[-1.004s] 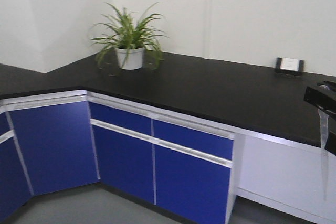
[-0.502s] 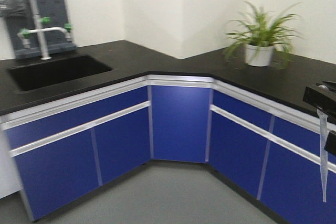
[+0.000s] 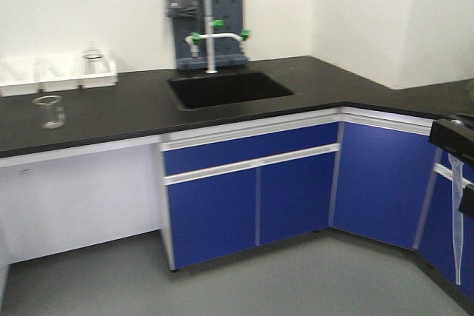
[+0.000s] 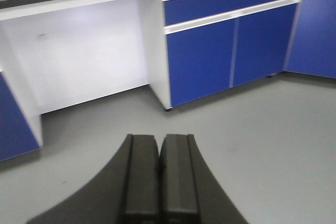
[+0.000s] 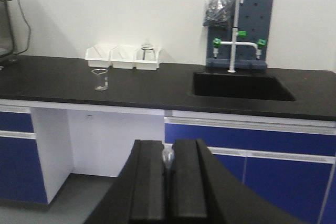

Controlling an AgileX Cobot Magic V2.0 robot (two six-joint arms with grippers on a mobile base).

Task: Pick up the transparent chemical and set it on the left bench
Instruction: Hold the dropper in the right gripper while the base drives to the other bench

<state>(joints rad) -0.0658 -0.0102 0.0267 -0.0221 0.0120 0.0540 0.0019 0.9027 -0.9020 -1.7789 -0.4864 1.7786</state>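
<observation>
Clear pipette [image 3: 457, 220] hangs clamped in the right claw [image 5: 168, 150]; left claw [image 4: 159, 141] clenched.

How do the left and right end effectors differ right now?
The right end effector is shut on the transparent chemical, which hangs tip-down; the left end effector is shut on nothing. The right one's camera faces the left bench; the left one's sees mostly floor. Both are black and closed.

Clear pipette [image 3: 457, 220] — vertical, tip down
</observation>
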